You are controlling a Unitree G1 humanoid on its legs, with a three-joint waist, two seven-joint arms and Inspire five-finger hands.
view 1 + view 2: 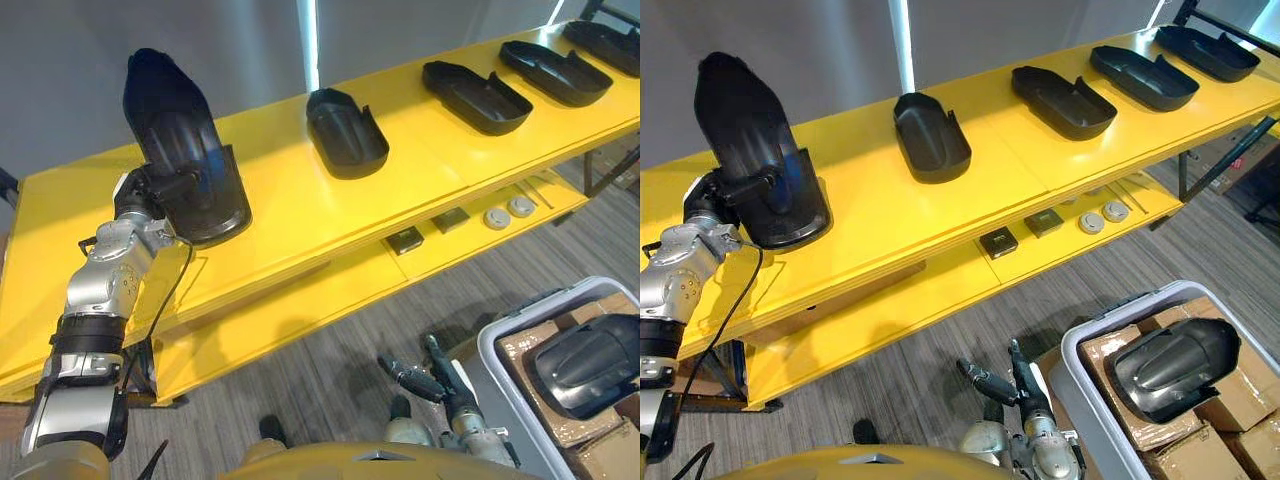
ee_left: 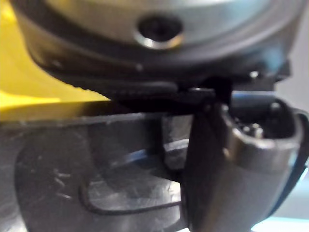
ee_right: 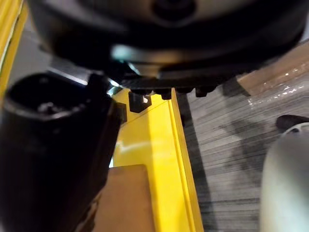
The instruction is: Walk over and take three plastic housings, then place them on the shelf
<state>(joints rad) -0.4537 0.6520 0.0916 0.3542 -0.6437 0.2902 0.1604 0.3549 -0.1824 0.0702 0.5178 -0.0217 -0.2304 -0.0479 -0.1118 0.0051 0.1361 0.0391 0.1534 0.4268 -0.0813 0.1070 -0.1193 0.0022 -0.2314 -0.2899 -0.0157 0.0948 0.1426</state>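
Note:
My left hand (image 1: 150, 190) is shut on the rim of a black plastic housing (image 1: 180, 140), holding it tilted on end over the left part of the yellow shelf (image 1: 300, 215). Its lower end is at or just above the shelf top. In the left wrist view the thumb (image 2: 236, 159) curls over the housing's wall (image 2: 87, 169). Several more black housings lie along the shelf top, the nearest (image 1: 345, 130) in the middle and others (image 1: 475, 95) further right. My right hand (image 1: 448, 385) hangs low over the floor, open and holding nothing.
A grey bin (image 1: 500, 350) at the lower right holds cardboard boxes with another black housing (image 1: 585, 365) on top. The lower yellow shelf board (image 1: 300, 310) carries small dark squares (image 1: 405, 240) and round discs (image 1: 497, 217). Grey carpet lies in front.

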